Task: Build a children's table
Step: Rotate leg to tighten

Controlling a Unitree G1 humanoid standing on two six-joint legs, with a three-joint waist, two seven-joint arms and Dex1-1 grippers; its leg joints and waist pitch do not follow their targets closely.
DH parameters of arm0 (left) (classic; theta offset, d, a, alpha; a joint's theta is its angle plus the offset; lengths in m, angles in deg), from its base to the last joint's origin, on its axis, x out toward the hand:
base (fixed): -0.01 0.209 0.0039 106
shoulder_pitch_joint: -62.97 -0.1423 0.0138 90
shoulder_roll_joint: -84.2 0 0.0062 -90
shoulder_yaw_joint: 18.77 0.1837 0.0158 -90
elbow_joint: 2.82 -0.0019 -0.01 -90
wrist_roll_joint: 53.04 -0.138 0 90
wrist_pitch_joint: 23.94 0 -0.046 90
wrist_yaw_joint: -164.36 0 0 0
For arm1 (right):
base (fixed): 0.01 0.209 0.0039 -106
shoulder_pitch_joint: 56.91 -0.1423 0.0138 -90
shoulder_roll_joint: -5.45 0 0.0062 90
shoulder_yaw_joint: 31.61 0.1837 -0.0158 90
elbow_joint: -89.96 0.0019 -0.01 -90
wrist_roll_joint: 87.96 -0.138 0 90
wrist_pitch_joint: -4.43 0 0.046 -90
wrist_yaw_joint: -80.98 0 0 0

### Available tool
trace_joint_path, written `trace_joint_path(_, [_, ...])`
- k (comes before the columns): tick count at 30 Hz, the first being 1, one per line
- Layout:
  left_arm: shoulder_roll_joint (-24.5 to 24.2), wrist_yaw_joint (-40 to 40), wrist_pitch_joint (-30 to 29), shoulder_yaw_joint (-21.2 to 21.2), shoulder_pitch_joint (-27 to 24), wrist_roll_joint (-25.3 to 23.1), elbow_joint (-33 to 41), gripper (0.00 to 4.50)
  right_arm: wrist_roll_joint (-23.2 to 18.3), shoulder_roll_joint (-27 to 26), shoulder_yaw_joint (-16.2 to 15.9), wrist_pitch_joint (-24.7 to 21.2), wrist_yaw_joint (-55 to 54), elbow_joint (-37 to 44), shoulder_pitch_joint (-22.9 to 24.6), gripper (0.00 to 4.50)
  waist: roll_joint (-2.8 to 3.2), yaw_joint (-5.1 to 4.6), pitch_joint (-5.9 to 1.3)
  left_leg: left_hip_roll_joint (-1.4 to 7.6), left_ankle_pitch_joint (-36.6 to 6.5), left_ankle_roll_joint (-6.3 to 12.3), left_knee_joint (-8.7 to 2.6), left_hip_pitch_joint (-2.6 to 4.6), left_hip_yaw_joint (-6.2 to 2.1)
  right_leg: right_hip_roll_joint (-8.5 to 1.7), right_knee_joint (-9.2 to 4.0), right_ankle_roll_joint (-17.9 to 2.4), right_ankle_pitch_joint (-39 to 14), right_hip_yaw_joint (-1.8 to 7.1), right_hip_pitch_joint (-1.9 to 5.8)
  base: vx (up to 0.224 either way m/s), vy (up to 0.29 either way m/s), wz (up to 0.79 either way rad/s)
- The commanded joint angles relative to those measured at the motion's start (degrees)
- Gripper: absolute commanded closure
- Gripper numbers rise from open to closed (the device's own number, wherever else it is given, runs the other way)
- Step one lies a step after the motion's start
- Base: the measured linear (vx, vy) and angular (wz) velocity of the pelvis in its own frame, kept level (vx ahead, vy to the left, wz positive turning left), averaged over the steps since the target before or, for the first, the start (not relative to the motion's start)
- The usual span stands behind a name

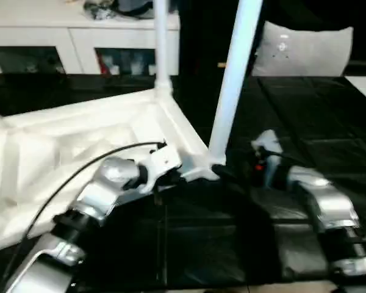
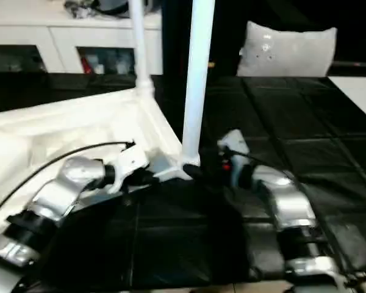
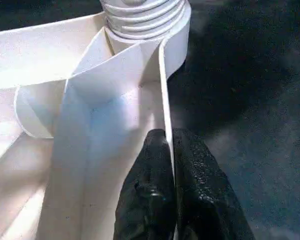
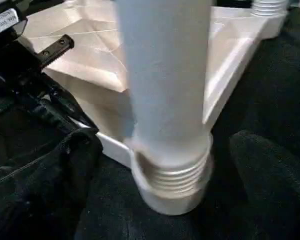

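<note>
- Our left gripper (image 3: pixel 167 150) clamps the table top's (image 1: pixel 61 146) rim wall.
- Our right gripper's (image 4: pixel 165 150) jaws stand apart around the near leg (image 1: pixel 235 79), whose upper end is cut off.

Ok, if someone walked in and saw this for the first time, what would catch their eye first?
Probably the white table top lying upside down on the dark work table, with two legs standing up from its corner sockets: the near leg and the far leg. Next, the left claw pinched shut on the top's thin rim, and the right claw open around the near leg's threaded base.
</note>
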Motion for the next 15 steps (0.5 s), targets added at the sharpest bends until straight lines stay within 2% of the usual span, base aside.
trace_joint_path(1, [-1.3,-4.9,4.3,2.4,0.5,0.7,0.1,4.5,-0.7,2.3,-1.0,1.4,4.7,0.4,-0.4,0.03,-0.14,0.17,-3.37,2.62,-8.5,4.1,-3.68,-0.05,-0.58,-4.85,-4.83,-10.1,-15.0,3.02,3.29,0.0,0.0,0.0])
trace_joint_path(3, [-2.8,-9.6,7.1,3.4,0.7,1.3,-0.8,4.5,-1.5,4.5,-1.9,1.9,10.4,0.9,-0.3,0.03,-0.17,0.85,-3.38,2.72,-7.9,4.6,-3.65,0.0,-0.51,-4.83,-4.63,-10.4,-13.8,3.06,3.29,0.0,0.0,0.0])
trace_joint_path(6, [-3.4,-12.1,8.8,3.8,0.9,1.8,-1.3,4.5,-1.8,5.7,-2.7,2.5,13.7,0.9,-0.3,0.03,-0.24,1.43,-3.33,2.83,-7.6,4.73,-3.62,-0.07,-0.4,-4.84,-4.42,-10.7,-13.2,3.01,3.31,0.0,0.0,0.0])
trace_joint_path(7, [-3.6,-12.9,9.4,4.0,1.0,1.9,-1.5,4.5,-1.8,6.0,-3.0,2.9,14.7,0.7,-0.4,0.29,-0.22,1.5,-3.33,2.87,-7.8,4.57,-3.62,-0.04,-0.38,-4.86,-4.41,-10.7,-13.5,3.0,3.3,0.0,0.0,0.0])
trace_joint_path(8, [-4.2,-15.0,10.5,4.7,1.1,1.9,-1.5,4.5,-2.0,6.6,-3.8,3.4,17.0,0.6,-0.5,0.37,-0.42,1.59,-3.32,2.9,-8.2,4.36,-3.65,0.04,-0.38,-4.91,-4.49,-10.5,-14.6,2.98,3.24,0.0,0.0,0.0])
trace_joint_path(11, [-4.7,-16.6,11.2,5.4,1.0,1.7,-1.3,4.5,-2.2,6.9,-4.4,3.7,18.8,0.8,-0.5,0.42,-0.41,2.03,-3.24,2.98,-8.5,4.19,-3.7,0.09,-0.39,-5.02,-4.68,-9.7,-16.8,3.04,3.14,0.0,0.0,0.0])
trace_joint_path(12, [-5.0,-17.1,11.9,5.7,1.0,1.5,-1.4,4.5,-2.3,6.9,-4.7,3.9,19.4,1.0,-0.5,0.71,-0.54,2.22,-3.26,2.99,-8.6,4.03,-3.68,0.23,-0.34,-5.03,-4.74,-9.6,-17.2,3.08,3.05,0.0,0.0,0.0])
trace_joint_path(15, [-5.3,-18.3,13.3,6.3,1.0,1.6,-1.7,4.5,-2.7,6.7,-5.5,3.6,21.2,1.1,-0.5,0.8,-0.52,2.36,-3.34,3.01,-8.4,3.84,-3.73,0.15,-0.43,-4.98,-4.53,-9.6,-16.6,3.0,3.11,0.0,0.0,0.0])
